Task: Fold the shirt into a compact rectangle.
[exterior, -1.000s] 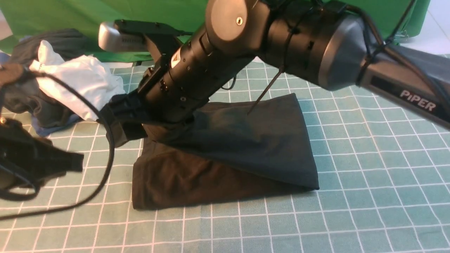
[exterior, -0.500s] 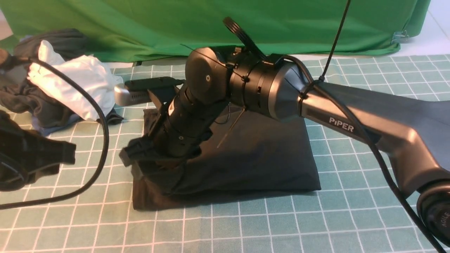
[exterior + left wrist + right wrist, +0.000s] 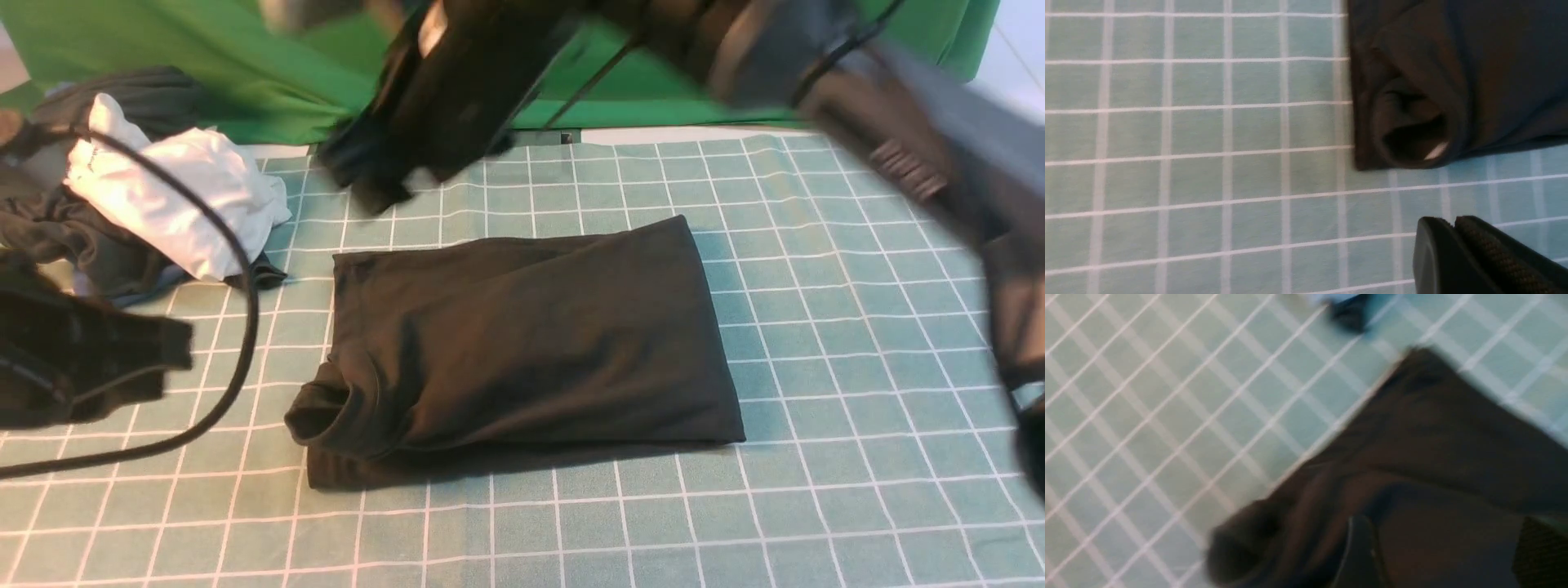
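Although folded close to a rectangle, the shirt [image 3: 522, 343] lies mid-worktop [image 3: 857, 367] with its near-left corner [image 3: 326, 408] bulged into an open roll, a white neck label [image 3: 1435, 151] showing inside. Beside that corner, clear of the cloth, the left gripper [image 3: 1453, 223] has its jaws pressed together and empty. Blurred and raised over the far edge, the right gripper [image 3: 367, 171] appears to have its fingers apart, holding nothing. A white garment [image 3: 180, 196] on a dark clothes heap [image 3: 82, 237] sits near the far-left corner, not touching. Likely faults: the unpinned roll may spring loose and spoil the outline; the black cable [image 3: 245, 327] looping beside it could drag the top layer if the left arm swings.
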{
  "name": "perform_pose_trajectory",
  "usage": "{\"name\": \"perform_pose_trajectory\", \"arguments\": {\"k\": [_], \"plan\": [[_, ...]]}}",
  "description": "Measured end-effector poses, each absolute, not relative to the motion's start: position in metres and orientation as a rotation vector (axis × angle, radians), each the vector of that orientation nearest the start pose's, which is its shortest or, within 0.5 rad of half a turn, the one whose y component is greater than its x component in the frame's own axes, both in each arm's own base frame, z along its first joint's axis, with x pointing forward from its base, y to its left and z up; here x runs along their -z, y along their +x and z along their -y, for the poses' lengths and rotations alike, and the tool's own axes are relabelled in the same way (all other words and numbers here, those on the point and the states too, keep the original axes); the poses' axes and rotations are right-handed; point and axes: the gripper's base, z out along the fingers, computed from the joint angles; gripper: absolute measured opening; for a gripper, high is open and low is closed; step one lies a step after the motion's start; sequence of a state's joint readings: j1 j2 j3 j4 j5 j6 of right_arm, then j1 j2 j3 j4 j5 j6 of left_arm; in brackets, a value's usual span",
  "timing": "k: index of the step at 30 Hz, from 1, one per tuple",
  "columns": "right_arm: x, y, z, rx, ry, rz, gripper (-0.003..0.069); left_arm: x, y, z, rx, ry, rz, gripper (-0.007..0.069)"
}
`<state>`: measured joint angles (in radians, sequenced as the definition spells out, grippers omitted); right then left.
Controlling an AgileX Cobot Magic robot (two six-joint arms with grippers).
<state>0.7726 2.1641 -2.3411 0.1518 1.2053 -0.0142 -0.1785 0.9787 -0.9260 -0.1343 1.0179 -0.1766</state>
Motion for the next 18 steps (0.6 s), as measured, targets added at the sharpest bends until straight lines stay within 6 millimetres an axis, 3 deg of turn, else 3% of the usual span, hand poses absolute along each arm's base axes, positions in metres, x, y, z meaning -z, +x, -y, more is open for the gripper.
{"name": "perform_pose_trajectory", "arguments": {"k": [2, 4, 5, 6, 7, 10, 13, 16, 18], "plan": [[-0.355, 0.345, -0.323, -0.459, -0.939, -2.384, 0.0328, -0.333, 0.175, 0.046, 0.375, -0.046, -2.564, 0.0011], [-0.357, 0.354, -0.293, -0.403, -0.901, -2.42, 0.0148, -0.326, 0.186, 0.053, 0.445, -0.066, -2.604, 0.0011], [-0.356, 0.354, -0.29, -0.398, -0.9, -2.428, 0.0136, -0.325, 0.187, 0.054, 0.449, -0.068, -2.61, 0.0011], [-0.355, 0.357, -0.268, -0.367, -0.866, -2.468, 0.0069, -0.316, 0.197, 0.057, 0.473, -0.079, -2.65, 0.0011], [-0.355, 0.357, -0.265, -0.362, -0.861, -2.474, 0.0063, -0.314, 0.2, 0.058, 0.479, -0.082, -2.663, 0.0011], [-0.352, 0.346, -0.215, -0.293, -0.829, -2.557, 0.0024, -0.293, 0.224, 0.066, 0.52, -0.111, -2.737, 0.0013], [-0.351, 0.329, -0.177, -0.255, -0.797, -2.609, 0.0018, -0.278, 0.248, 0.071, 0.525, -0.134, -2.787, 0.0025], [-0.349, 0.313, -0.151, -0.234, -0.755, -2.638, 0.0016, -0.269, 0.265, 0.072, 0.491, -0.123, -2.832, 0.0064], [-0.347, 0.297, -0.129, -0.219, -0.699, -2.629, 0.0016, -0.258, 0.284, 0.074, 0.444, -0.109, -2.875, 0.0151]]}}
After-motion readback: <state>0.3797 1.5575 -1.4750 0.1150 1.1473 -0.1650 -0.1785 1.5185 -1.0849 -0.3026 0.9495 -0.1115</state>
